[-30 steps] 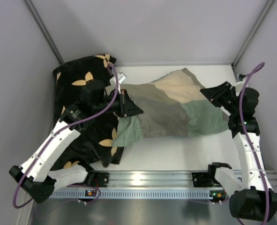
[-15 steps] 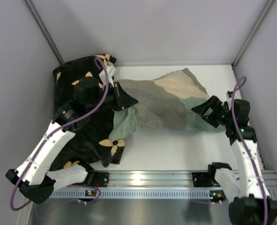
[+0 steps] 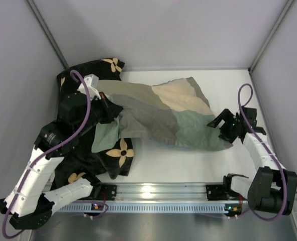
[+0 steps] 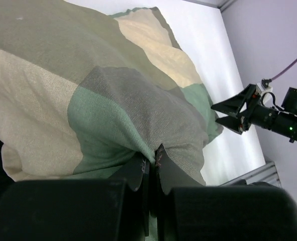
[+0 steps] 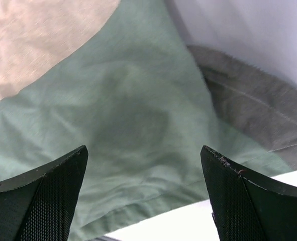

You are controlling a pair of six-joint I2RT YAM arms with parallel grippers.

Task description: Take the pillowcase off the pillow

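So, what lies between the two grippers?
Only the pillowcase: it runs from the left gripper, shut on its fabric, to the open right gripper at its pale green corner, as the top external view shows.

Lab test booth: plain grey walls (image 3: 163, 30), aluminium mounting rail (image 3: 158, 191).

No readable text anywhere.

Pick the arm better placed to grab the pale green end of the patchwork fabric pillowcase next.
Right, probably. The right gripper is open, facing that green corner; the left gripper is shut on the pillowcase at its opposite end.
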